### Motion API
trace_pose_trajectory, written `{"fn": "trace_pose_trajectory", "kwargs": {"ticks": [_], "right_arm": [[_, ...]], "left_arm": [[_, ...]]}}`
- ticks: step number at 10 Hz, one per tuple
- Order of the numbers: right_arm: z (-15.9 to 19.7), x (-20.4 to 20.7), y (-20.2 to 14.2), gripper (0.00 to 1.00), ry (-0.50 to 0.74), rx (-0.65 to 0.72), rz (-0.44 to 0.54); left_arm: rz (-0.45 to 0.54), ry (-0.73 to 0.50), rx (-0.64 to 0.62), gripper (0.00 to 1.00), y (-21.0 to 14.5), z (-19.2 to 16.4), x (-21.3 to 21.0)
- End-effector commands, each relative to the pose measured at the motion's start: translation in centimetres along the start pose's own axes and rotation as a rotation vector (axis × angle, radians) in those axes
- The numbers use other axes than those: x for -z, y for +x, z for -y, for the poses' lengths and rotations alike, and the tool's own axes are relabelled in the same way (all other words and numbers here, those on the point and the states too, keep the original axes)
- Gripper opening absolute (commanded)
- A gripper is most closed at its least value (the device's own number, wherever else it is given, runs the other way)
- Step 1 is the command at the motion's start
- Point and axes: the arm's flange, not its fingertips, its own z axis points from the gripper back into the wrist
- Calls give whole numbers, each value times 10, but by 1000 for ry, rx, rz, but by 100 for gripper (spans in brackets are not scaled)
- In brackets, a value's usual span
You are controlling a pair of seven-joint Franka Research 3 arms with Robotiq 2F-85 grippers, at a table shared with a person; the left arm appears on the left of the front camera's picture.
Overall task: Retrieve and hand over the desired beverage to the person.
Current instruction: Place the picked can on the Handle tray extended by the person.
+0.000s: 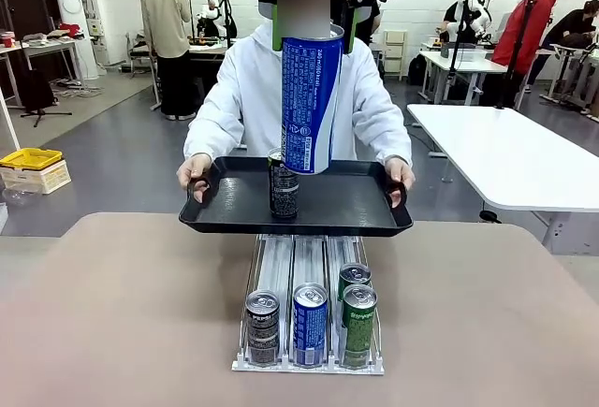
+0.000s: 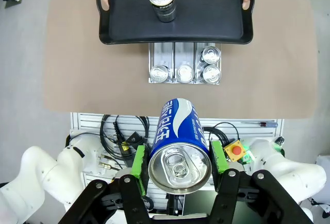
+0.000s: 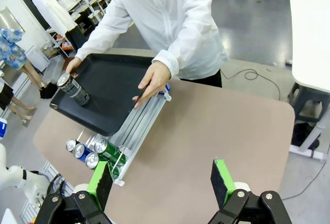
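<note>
The left gripper point(image 2: 179, 163) is clamped on a blue-and-white can point(image 2: 179, 142), its green pads point(image 2: 138, 160) pressed against opposite sides of the body. In the front view that can point(image 1: 312, 98) hangs upright and high above the table, in front of the person point(image 1: 245, 89) in the white hooded jacket. Small white print runs down the blue side, too fine to read; the wrist view shows a white wave across the blue and some white characters that cannot be made out.

The person holds a black tray point(image 1: 356, 203) by both end handles, level, over the far edge of the tan table point(image 1: 122, 313). One dark can point(image 1: 283, 185) stands upright on the tray, left of its middle; its label cannot be read.

On the table below the tray's near edge sits a white three-lane can rack point(image 1: 306, 267). At its near end stand a dark can marked PEPSI point(image 1: 262, 327), a blue can point(image 1: 310, 324) with white lettering, and a green can point(image 1: 358, 325) whose print is unreadable. A second green can point(image 1: 354, 277) stands just behind the front green one in the same lane.

The right gripper point(image 3: 162, 177) hangs above the table with its jaws wide apart and nothing between the green pads; the rack point(image 3: 135, 127) lies ahead of it to the left.
</note>
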Motion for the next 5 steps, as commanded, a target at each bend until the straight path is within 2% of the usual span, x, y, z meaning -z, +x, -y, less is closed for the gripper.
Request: {"fn": "trace_pose_trajectory", "kwargs": {"ticks": [1, 5], "right_arm": [[0, 2, 1, 100, 31, 1, 10], [0, 2, 1, 100, 31, 1, 10]], "left_arm": [[3, -14, 0, 0, -2, -2, -5], [3, -14, 0, 0, -2, -2, -5]]}}
